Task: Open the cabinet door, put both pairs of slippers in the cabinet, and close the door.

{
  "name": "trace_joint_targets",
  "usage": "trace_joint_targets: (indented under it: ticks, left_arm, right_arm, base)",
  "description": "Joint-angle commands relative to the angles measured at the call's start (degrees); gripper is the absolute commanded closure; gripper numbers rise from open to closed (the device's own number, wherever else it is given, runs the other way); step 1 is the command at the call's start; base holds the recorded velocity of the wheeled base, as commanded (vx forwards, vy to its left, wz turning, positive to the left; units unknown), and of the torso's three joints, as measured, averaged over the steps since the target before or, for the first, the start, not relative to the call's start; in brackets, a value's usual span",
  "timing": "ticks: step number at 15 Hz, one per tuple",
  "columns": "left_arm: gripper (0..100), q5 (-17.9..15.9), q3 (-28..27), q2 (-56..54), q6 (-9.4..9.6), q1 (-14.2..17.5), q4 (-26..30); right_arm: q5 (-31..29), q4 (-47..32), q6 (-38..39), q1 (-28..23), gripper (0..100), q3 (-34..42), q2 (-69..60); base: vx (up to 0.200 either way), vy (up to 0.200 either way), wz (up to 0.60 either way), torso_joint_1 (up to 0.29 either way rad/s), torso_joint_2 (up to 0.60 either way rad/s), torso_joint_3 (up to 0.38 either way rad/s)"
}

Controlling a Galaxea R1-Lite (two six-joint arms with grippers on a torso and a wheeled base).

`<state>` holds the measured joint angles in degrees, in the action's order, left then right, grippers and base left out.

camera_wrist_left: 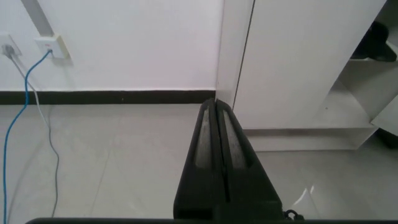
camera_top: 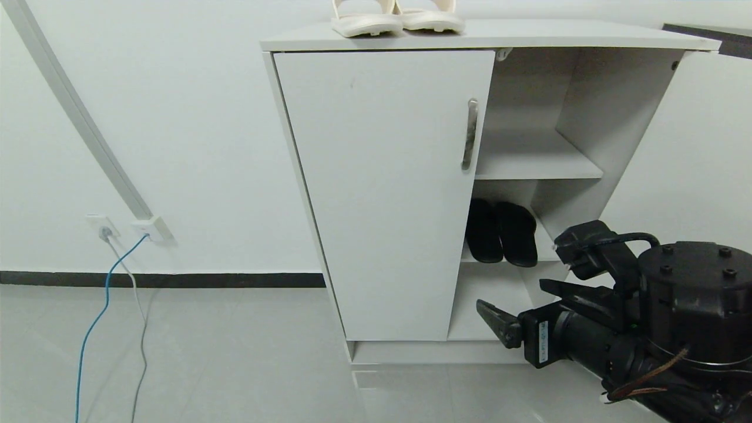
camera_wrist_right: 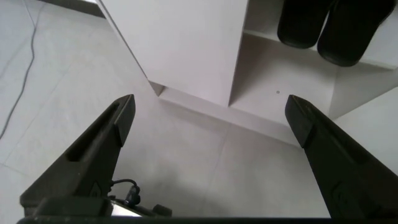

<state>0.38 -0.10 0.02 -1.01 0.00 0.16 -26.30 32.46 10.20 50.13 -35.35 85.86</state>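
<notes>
The white cabinet [camera_top: 587,41] has its left door [camera_top: 382,194] closed and its right door [camera_top: 693,147] swung wide open. A black pair of slippers [camera_top: 502,232] lies side by side on the middle shelf, also visible in the right wrist view [camera_wrist_right: 323,25]. A white pair of slippers [camera_top: 396,19] rests on the cabinet top. My right gripper [camera_top: 511,295] hangs low in front of the open compartment, open and empty [camera_wrist_right: 210,106]. My left gripper [camera_wrist_left: 215,124] is shut with nothing in it, above the floor to the left of the cabinet [camera_wrist_left: 292,62].
The upper shelf [camera_top: 534,164] and bottom compartment [camera_top: 487,305] hold nothing. Wall sockets [camera_top: 126,228] with a blue cable [camera_top: 94,323] and a grey cable trailing onto the tiled floor sit left of the cabinet. A metal handle [camera_top: 470,134] is on the closed door.
</notes>
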Motion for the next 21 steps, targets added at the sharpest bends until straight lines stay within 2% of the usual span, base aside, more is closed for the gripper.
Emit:
trace_joint_targets:
  ticks: [1,7,13,21]
  left_arm:
    - [100,0.0,0.0,0.1,0.13,0.0,0.0]
    - [100,0.1,0.0,0.0,-0.04,0.0,0.0]
    - [100,0.1,0.0,0.0,-0.13,0.0,0.0]
    - [100,0.2,0.0,0.0,-0.22,0.0,0.0]
  right_arm:
    - [0.0,0.1,0.0,0.1,0,0.1,0.0]
    - [0.1,0.3,-0.1,0.9,0,0.5,0.1]
    - [0.1,0.7,-0.1,1.2,0,1.0,0.0]
    - [0.1,0.7,-0.1,1.5,0,1.1,0.1]
  base:
    - [0.000,0.000,0.00,-0.002,-0.01,0.203]
    - [0.000,0.000,0.00,0.001,0.00,0.128]
    - [0.000,0.200,0.00,0.002,0.01,0.032]
    - [0.000,0.000,0.00,0.000,0.00,0.000]
